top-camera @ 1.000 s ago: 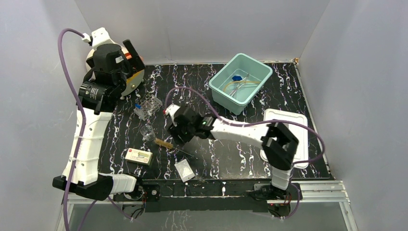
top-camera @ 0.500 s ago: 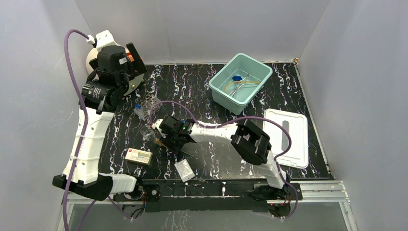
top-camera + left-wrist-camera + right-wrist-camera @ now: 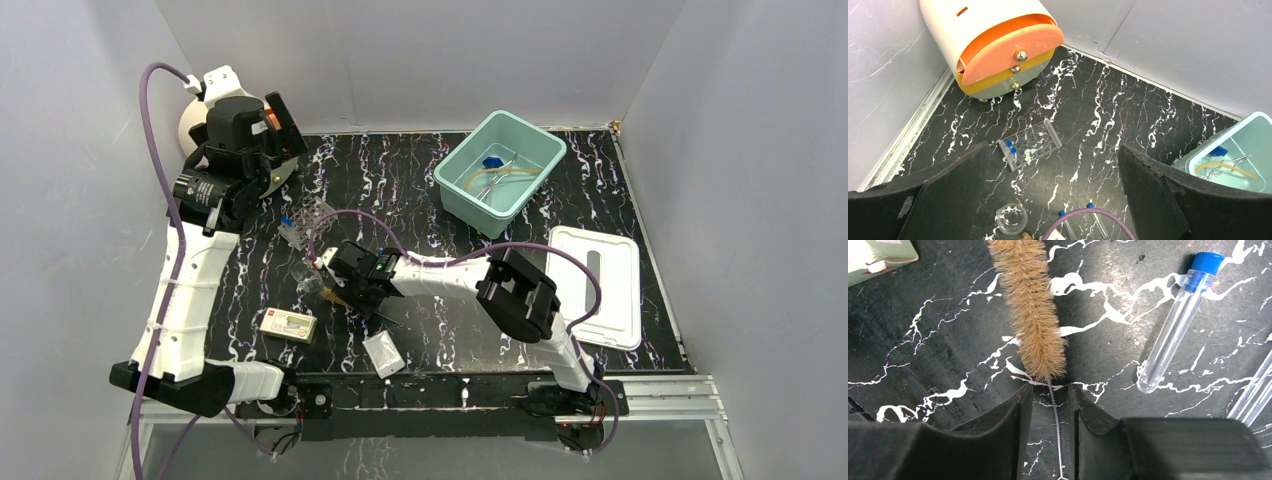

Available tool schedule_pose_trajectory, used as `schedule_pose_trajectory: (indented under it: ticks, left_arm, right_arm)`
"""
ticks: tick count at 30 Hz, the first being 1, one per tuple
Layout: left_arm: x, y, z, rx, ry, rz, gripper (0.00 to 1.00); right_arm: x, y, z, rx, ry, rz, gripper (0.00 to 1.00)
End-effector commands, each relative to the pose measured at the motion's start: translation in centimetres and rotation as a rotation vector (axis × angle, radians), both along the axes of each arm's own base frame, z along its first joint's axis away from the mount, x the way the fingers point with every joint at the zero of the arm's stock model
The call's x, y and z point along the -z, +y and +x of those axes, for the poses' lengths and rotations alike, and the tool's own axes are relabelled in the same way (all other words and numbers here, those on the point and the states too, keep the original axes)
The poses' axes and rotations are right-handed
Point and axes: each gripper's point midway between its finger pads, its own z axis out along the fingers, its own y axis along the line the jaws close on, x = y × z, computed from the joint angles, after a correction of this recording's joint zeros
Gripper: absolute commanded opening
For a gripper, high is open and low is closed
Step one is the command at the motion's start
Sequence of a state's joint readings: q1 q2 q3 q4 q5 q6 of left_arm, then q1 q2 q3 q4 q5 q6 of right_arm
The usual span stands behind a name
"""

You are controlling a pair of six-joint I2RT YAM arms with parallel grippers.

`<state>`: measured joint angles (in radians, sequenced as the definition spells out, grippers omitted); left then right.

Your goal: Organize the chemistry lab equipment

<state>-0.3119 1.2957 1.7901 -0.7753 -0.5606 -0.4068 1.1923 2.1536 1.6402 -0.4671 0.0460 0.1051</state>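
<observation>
One tan-bristled brush (image 3: 1033, 310) lies flat on the black marbled bench (image 3: 938, 355). Its wire stem runs between the fingers of the right pincer (image 3: 1050, 405), which stand narrowly apart and don't touch the wire. Blue-capped test tube (image 3: 1173, 325) just beside the brush. Left pincer (image 3: 1053, 147) spread wide, holding nothing, high above the clear rack (image 3: 1029, 145).

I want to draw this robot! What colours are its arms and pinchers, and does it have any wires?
The left arm and right arm have smooth white shells with chunky black joints. A purple cable loops along each one. The left gripper and right gripper have blocky, plain black fingers.
</observation>
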Motion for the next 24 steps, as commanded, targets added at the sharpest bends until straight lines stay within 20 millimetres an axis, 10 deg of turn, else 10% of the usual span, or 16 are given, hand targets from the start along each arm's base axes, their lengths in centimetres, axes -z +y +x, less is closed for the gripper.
schedule_pose_trajectory:
  ticks: [1, 10, 24]
  left_arm:
    - [-0.7, 0.3, -0.8, -0.003, -0.023, -0.001, 0.98]
    - [0.1, -0.1, -0.7, 0.009, -0.003, -0.012, 0.98]
    - [0.1, -2.1, -0.7, 0.091, -0.007, -0.099, 0.98]
  right_arm:
    - [0.2, 0.5, 0.8, 0.029, -0.034, -0.018, 0.37]
    - [0.4, -0.6, 1.6, 0.051, -0.085, -0.06, 0.02]
    - [-14.2, -2.9, 6.4, 0.219, -0.316, 0.272, 0.0]
